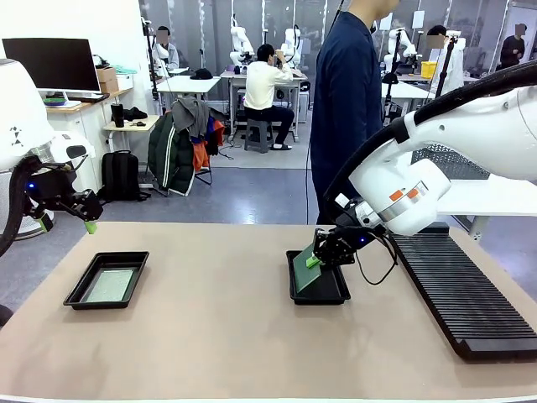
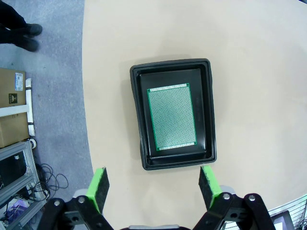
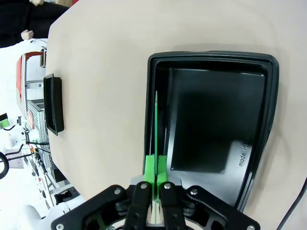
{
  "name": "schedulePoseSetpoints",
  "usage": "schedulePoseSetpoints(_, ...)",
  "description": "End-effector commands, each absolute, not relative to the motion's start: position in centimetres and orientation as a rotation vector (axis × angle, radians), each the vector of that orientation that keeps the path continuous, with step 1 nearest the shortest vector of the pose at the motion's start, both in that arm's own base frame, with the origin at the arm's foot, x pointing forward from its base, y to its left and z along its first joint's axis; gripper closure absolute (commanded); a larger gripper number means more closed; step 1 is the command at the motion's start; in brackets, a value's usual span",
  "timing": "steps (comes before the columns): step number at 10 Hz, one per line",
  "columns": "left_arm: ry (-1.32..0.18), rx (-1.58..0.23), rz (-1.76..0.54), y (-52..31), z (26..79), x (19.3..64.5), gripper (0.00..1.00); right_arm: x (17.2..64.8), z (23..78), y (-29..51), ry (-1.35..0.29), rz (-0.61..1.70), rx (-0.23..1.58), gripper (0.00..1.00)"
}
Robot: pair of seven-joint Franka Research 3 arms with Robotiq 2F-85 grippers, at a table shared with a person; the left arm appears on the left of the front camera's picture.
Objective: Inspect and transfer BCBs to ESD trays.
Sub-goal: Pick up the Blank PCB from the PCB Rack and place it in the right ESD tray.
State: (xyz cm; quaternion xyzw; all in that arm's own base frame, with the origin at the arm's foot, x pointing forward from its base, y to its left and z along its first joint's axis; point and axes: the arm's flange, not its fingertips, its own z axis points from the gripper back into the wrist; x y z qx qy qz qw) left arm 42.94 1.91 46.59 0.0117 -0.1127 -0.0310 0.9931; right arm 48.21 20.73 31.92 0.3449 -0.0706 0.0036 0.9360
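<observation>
Two black ESD trays lie on the tan table. In the left tray (image 1: 80,290) a green BCB (image 1: 110,285) lies flat. From the left wrist view this tray (image 2: 136,115) and its BCB (image 2: 171,117) lie straight below my left gripper (image 2: 154,179), which hangs open high above them. In the front view the left gripper (image 1: 88,222) is raised at the table's left edge. My right gripper (image 1: 313,261) is shut on a second BCB (image 1: 300,273), held tilted on edge over the left side of the right tray (image 1: 331,294). The right wrist view shows that BCB (image 3: 156,124) edge-on between the pads, with its far end down inside the tray (image 3: 268,96).
A long black ribbed rack (image 1: 457,290) lies along the table's right side. A person in dark blue (image 1: 348,101) stands at the far edge behind the right tray. The left tray (image 3: 53,103) appears far off in the right wrist view. Bare tabletop lies between the trays.
</observation>
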Motion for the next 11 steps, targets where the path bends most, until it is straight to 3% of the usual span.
schedulePoseSetpoints(1, -0.23, 0.025, -0.06, 1.96, 46.51, 42.89, 0.0, 47.87, 32.1, 20.69, -0.145, 0.007, 0.703, 0.98)
schedulePoseSetpoints(7, -0.23, 0.025, -0.06, 1.96, 46.51, 42.89, 0.0, 47.87, 32.1, 20.69, -0.145, 0.007, 0.703, 0.98)
schedulePoseSetpoints(11, -0.23, 0.025, -0.06, 1.96, 46.51, 42.89, 0.0, 48.53, 31.73, 20.62, -0.134, -0.014, 0.644, 0.59)
